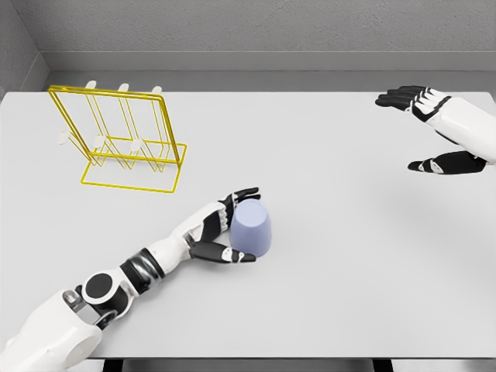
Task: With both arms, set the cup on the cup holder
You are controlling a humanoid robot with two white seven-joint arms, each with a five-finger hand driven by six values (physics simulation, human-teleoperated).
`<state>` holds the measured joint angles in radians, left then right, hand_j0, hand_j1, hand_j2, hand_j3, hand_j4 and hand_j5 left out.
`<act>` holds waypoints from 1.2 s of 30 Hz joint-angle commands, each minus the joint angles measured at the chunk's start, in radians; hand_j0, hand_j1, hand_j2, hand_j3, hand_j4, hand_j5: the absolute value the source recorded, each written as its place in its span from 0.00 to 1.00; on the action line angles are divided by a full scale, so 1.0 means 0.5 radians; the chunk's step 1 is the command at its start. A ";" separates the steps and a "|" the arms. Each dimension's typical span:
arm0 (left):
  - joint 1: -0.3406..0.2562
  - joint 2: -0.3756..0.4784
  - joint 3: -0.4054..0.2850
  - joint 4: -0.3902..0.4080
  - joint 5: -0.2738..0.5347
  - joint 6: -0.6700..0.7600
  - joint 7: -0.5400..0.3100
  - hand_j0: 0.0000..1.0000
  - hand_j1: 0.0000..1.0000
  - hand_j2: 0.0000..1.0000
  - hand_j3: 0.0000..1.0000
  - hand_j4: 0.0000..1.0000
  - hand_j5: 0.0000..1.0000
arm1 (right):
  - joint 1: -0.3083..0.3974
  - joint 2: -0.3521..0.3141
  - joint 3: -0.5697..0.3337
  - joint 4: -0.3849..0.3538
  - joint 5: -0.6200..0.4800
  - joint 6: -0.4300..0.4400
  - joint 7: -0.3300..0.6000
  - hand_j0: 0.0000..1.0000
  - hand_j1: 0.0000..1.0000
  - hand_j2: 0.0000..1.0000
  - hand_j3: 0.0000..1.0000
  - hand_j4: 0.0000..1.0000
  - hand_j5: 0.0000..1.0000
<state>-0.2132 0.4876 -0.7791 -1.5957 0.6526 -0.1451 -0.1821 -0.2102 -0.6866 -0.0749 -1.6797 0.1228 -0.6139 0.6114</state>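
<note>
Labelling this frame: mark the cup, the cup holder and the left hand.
cup [253,226]: head view, middle of its lavender side.
cup holder [106,91]: head view, top yellow bar.
left hand [225,226]: head view, palm beside the cup.

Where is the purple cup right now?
In the head view, the cup lies on the table near the middle, between the left hand's fingers and thumb, below-right of the yellow cup holder.

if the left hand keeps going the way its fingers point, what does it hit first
The cup: the left hand already has its fingers spread around it, thumb below, apparently touching. Beyond the cup only bare table shows.
</note>
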 commanded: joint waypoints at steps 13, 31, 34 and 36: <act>-0.003 -0.003 0.024 -0.018 -0.047 -0.007 -0.001 0.60 0.60 0.60 0.60 0.60 0.60 | 0.000 -0.001 0.000 -0.009 -0.016 0.006 -0.001 1.00 1.00 1.00 1.00 1.00 1.00; 0.132 0.077 0.279 -0.374 -0.026 -0.010 0.005 0.60 0.60 0.60 0.60 0.60 0.60 | 0.000 0.002 0.000 -0.006 -0.016 0.006 -0.001 1.00 1.00 1.00 1.00 1.00 1.00; 0.141 0.157 0.309 -0.407 -0.023 -0.013 0.005 0.60 0.60 0.60 0.60 0.60 0.60 | 0.000 0.002 0.000 -0.006 -0.016 0.006 -0.001 1.00 1.00 1.00 1.00 1.00 1.00; 0.138 0.200 0.349 -0.410 -0.023 -0.017 0.008 0.60 0.60 0.60 0.60 0.60 0.60 | 0.000 0.002 0.000 -0.006 -0.016 0.006 -0.001 1.00 1.00 1.00 1.00 1.00 1.00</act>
<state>-0.1457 0.5647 -0.6227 -1.7898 0.6371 -0.1524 -0.1787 -0.2102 -0.6850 -0.0751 -1.6826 0.1224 -0.6139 0.6114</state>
